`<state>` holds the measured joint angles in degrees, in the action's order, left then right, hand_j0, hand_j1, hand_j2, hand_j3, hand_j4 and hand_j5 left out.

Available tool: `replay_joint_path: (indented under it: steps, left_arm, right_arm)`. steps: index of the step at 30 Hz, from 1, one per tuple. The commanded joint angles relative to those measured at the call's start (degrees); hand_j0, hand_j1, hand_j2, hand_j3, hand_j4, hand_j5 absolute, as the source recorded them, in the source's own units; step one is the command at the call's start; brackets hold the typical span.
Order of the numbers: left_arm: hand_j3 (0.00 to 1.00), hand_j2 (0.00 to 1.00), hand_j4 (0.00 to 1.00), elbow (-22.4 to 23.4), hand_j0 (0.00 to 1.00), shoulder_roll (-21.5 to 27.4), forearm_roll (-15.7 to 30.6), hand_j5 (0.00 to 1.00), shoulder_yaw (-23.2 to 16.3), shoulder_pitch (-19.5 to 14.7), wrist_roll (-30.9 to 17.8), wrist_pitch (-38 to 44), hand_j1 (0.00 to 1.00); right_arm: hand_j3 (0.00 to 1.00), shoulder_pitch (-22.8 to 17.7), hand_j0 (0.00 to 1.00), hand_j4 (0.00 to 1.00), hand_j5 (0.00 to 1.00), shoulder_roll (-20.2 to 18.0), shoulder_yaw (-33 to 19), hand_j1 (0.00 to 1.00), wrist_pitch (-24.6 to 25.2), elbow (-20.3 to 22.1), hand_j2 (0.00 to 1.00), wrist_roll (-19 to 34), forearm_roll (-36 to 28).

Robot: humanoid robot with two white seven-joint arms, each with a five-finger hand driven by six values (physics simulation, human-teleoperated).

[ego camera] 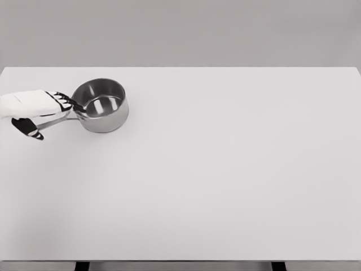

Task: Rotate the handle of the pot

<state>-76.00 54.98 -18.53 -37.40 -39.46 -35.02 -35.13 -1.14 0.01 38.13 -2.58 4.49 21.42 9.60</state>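
Where the left hand (35, 110) reaches, the pot (101, 105) sits just right.

The left hand (42, 110) has a smooth white shell over its back, rounded and unmarked, running straight on into a white forearm of the same plain finish. The fingers (66, 101) are black, thin and segmented, with small white patches between the dark links, so they look banded next to the solid shell behind them. Below the fingers the thumb (28, 129) is a short black piece with a pale stripe near its tip; no cables or screws can be made out.
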Motion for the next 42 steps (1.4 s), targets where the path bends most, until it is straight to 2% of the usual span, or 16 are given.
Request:
replay_joint_path:
  steps: [1,6,12,18,23,29,32,34,37,42]
  left_arm:
    - [1.00,1.00,1.00,1.30,1.00,-0.40,0.16,1.00,0.14,-0.09,0.02,0.13,1.00]
    - [1.00,1.00,1.00,2.26,1.00,-0.93,0.16,1.00,0.40,-0.53,0.02,0.13,1.00]
    - [1.00,1.00,1.00,8.67,1.00,-4.09,0.16,1.00,0.40,-2.90,0.02,0.13,1.00]
    - [1.00,1.00,1.00,12.81,1.00,-6.81,-0.80,1.00,0.22,-4.39,0.02,0.13,1.00]
    - [1.00,1.00,1.00,13.51,1.00,-7.08,-1.16,1.00,0.22,-5.36,0.02,0.13,1.00]
    - [1.00,1.00,1.00,20.81,1.00,-10.42,-1.16,1.00,0.14,-7.65,0.02,0.13,1.00]
    - [1.00,1.00,1.00,21.34,1.00,-11.30,-1.16,1.00,0.05,-8.09,0.02,0.13,1.00]
    - [1.00,1.00,1.00,21.42,1.00,-12.09,-1.07,1.00,0.05,-8.17,0.02,3.40,1.00]
    - [1.00,1.00,1.00,23.88,1.00,-13.23,-1.07,1.00,-0.04,-9.49,0.02,4.28,1.00]
    - [1.00,1.00,1.00,25.47,1.00,-13.67,-1.07,1.00,-0.21,-10.81,0.02,4.46,1.00]
  right_arm:
    - [1.00,0.00,1.00,1.00,1.00,-0.01,0.01,1.00,0.03,-0.01,1.00,0.02,-0.02]
    - [1.00,0.00,1.00,1.00,1.00,-0.01,0.01,1.00,0.03,-0.01,1.00,0.02,-0.02]
    - [1.00,0.00,1.00,1.00,1.00,-0.01,0.01,1.00,0.03,-0.01,1.00,0.02,-0.02]
    - [1.00,0.00,1.00,1.00,1.00,-0.01,0.01,1.00,0.03,-0.01,1.00,0.02,-0.02]
    - [1.00,0.00,1.00,1.00,1.00,-0.01,0.01,1.00,0.03,-0.01,1.00,0.02,-0.02]
    - [1.00,0.00,1.00,1.00,1.00,-0.01,0.01,1.00,-0.06,-0.01,1.00,0.02,-0.02]
    - [1.00,0.00,1.00,1.00,1.00,-0.01,0.01,1.00,-0.06,-0.01,1.00,0.02,-0.02]
    - [1.00,0.00,1.00,1.00,1.00,-0.01,0.01,1.00,0.03,-0.01,1.00,0.02,-0.02]
    - [1.00,0.00,1.00,1.00,1.00,-0.01,0.01,1.00,0.03,-0.01,1.00,0.02,-0.02]
    - [1.00,0.00,1.00,1.00,1.00,-0.01,0.01,1.00,0.03,-0.01,1.00,0.02,-0.02]
